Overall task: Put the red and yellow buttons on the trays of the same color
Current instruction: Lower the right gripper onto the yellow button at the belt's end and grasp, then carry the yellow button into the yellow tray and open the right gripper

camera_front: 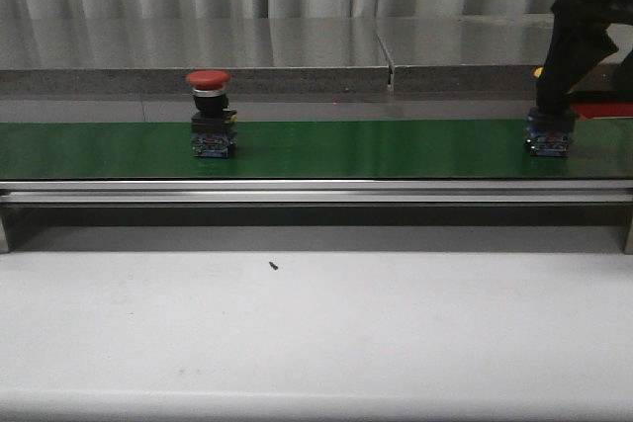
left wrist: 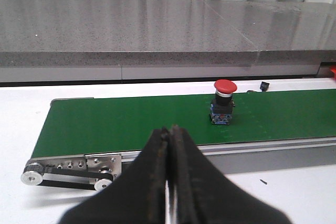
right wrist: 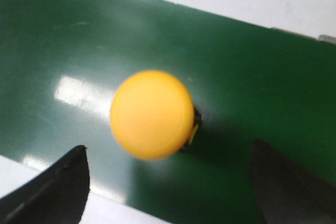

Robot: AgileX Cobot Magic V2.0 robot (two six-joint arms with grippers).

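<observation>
Right hand (right wrist: 168, 182), fingers spread wide, hangs straight above the upright yellow button (right wrist: 152, 114) on the green belt (camera_front: 376, 150); left hand (left wrist: 169, 182), clenched, is farther

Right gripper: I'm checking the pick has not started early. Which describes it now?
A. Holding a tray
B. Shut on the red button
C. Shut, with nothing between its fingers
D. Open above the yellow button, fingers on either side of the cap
D: in the right wrist view the right gripper has its fingers spread wide, the yellow button standing free on the green belt.
</observation>
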